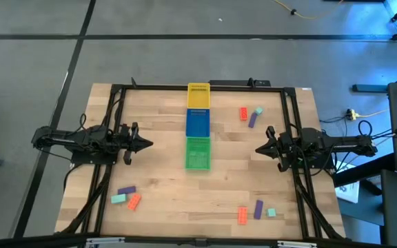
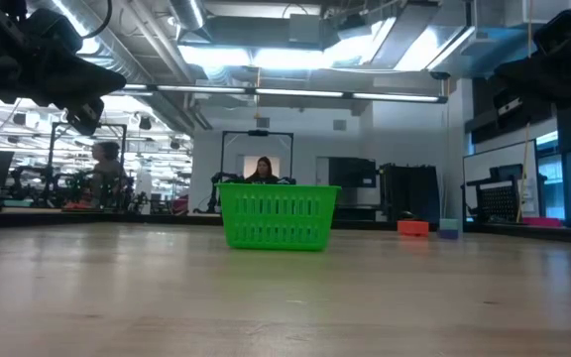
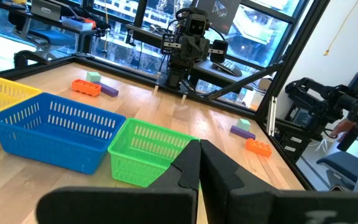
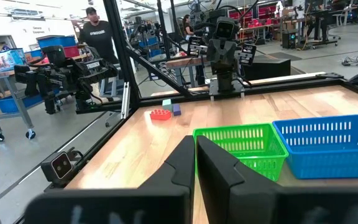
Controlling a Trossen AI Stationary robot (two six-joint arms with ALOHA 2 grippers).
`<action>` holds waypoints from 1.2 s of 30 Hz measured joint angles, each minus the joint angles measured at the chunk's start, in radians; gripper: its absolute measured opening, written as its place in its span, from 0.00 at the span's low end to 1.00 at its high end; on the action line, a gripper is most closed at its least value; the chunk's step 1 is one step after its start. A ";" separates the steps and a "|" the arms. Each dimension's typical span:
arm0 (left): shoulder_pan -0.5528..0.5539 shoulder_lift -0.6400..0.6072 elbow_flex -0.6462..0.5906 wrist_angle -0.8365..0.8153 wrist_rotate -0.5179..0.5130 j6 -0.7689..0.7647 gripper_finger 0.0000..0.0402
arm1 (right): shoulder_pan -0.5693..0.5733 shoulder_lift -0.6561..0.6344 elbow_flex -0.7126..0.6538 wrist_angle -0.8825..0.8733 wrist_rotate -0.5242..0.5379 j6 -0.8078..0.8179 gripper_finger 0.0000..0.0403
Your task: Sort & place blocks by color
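Note:
Three clusters of small blocks lie flat on the table: near its far right, an orange-red block [image 1: 243,114], a teal block [image 1: 258,110] and a purple block [image 1: 253,120]; near left, a purple block [image 1: 126,190], teal block [image 1: 118,199] and orange block [image 1: 134,201]; near right, an orange block [image 1: 242,215], purple block [image 1: 258,209] and teal block [image 1: 271,213]. My left gripper [image 1: 147,144] hovers left of the baskets, shut and empty. My right gripper [image 1: 259,149] hovers right of them, shut and empty. Both point toward the green basket [image 1: 198,153].
A yellow basket [image 1: 198,96], a blue basket [image 1: 198,122] and the green one stand in a row down the table's middle. A black frame [image 1: 198,87] runs around the table. People show in the room beyond.

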 joint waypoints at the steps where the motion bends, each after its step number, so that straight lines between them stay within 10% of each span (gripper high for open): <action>1: 0.000 0.000 0.000 0.000 0.000 0.000 0.00 | 0.000 0.000 0.000 0.000 0.000 0.000 0.05; 26: 0.000 0.000 0.000 0.000 0.000 0.000 0.00 | 0.000 0.000 0.000 0.029 0.026 -0.016 0.05; 36: 0.000 0.000 0.000 0.000 0.000 0.000 0.00 | 0.000 0.016 0.014 0.594 0.244 0.127 0.05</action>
